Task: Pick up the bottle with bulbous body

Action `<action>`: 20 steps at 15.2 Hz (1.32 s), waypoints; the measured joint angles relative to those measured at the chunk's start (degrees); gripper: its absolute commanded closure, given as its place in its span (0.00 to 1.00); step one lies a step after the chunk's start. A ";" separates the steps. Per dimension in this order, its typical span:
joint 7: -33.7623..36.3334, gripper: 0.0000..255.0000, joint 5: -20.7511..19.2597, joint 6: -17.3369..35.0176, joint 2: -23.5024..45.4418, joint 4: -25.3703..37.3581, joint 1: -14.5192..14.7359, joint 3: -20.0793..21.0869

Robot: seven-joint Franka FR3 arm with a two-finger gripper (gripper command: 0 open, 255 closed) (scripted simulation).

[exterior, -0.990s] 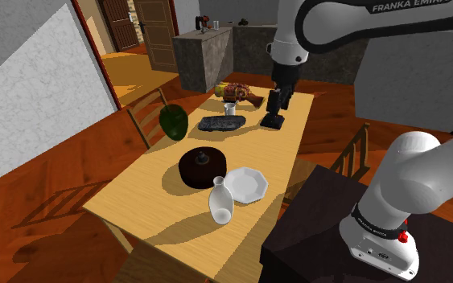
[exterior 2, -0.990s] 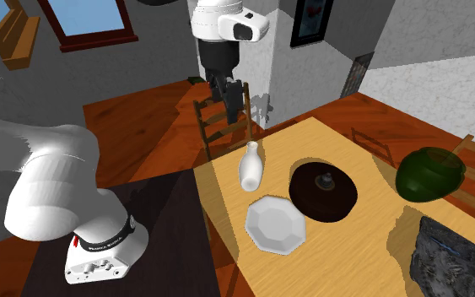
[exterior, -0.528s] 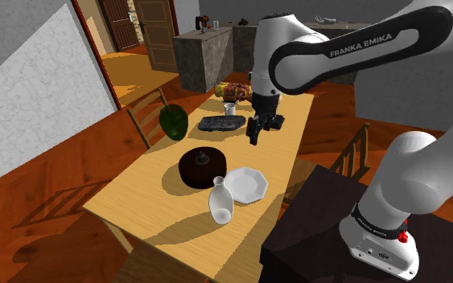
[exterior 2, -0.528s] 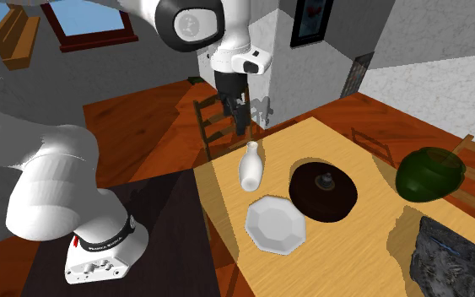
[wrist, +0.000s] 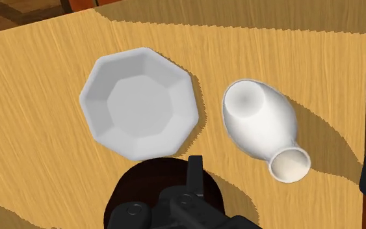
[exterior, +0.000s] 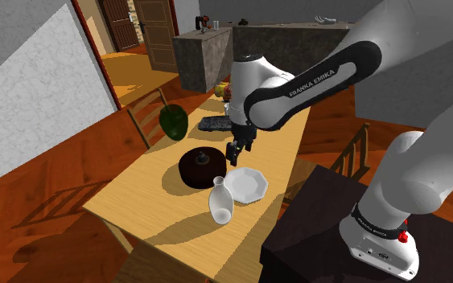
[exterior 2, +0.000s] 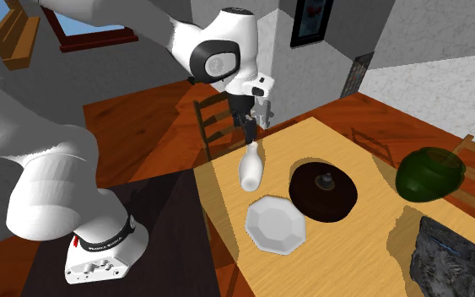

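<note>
A wooden dining table (exterior: pixel 132 203) stands in a house with a red-brown floor, seen from 3 cameras. A white robot arm reaches from its dark stand (exterior: pixel 329 233) out over the near end of the table. Its black gripper (exterior 2: pixel 250 135) points downward and hangs just above the mouth of a white bottle (exterior 2: pixel 250 171) with a round, bulbous body and a narrow neck. The bottle stands upright on the table, near the edge closest to the stand. In the wrist view the 2 black fingers (wrist: pixel 194 170) stand wide apart, with the bottle's open mouth between them and neither finger touching it, so nothing is held. Just beside the bottle, with a narrow gap between them, lies a white 8-sided plate (wrist: pixel 139 104). Next to the plate, further from the stand, sits a dark brown round dish (exterior 2: pixel 323 187) with a small knob on top. Further along the table are a dark green rounded vase (exterior 2: pixel 429 173) and a dark grey, rough-surfaced slab (exterior 2: pixel 450 253). A wooden chair (exterior: pixel 146 116) stands at the table's side near the vase.
</note>
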 measured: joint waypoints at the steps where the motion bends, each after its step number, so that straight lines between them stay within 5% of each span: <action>1: 1.16 0.00 -0.39 1.91 1.95 0.09 0.04 0.75; 10: 13.83 0.00 -10.31 15.54 22.20 6.39 0.40 4.13; 17: 17.01 0.00 -14.39 20.35 27.88 6.91 1.20 2.97; 18: 17.18 1.00 -14.58 20.67 28.09 6.79 1.26 2.91; 20: 17.32 1.00 -14.74 20.92 28.26 6.70 1.31 2.85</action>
